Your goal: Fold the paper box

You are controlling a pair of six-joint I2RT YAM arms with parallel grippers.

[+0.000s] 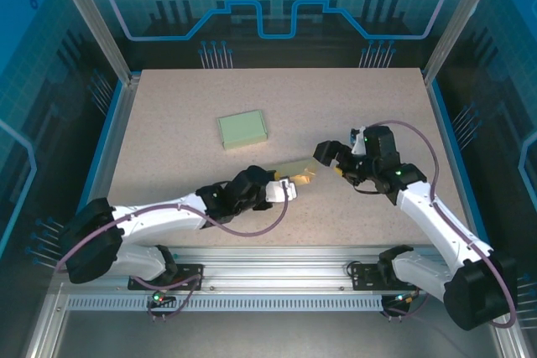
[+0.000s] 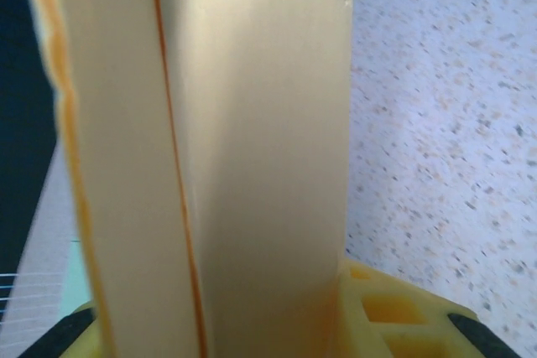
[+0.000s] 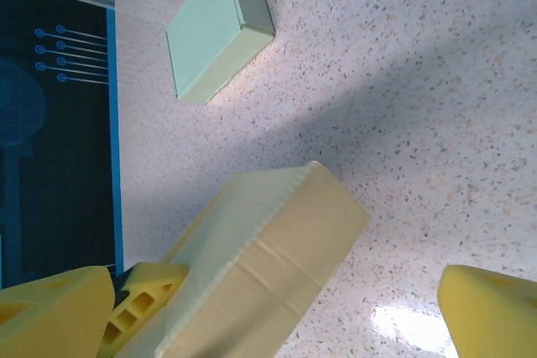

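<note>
Tan box (image 1: 295, 170) near the middle of the table (image 1: 168, 106), clamped edgewise between the fingers of the left gripper (image 1: 288, 184). The right gripper (image 1: 334, 161) is just to the right of the box, with its yellow fingers (image 3: 491, 312) spread wide apart. A green box (image 1: 242, 129) lies flat farther back and to the left, well apart.

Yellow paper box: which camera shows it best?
Right wrist: the yellow paper box shows its corner, top face and crease clearly. Top external has it small, mid-table. Left wrist gives a blurred close-up of its panels.
</note>
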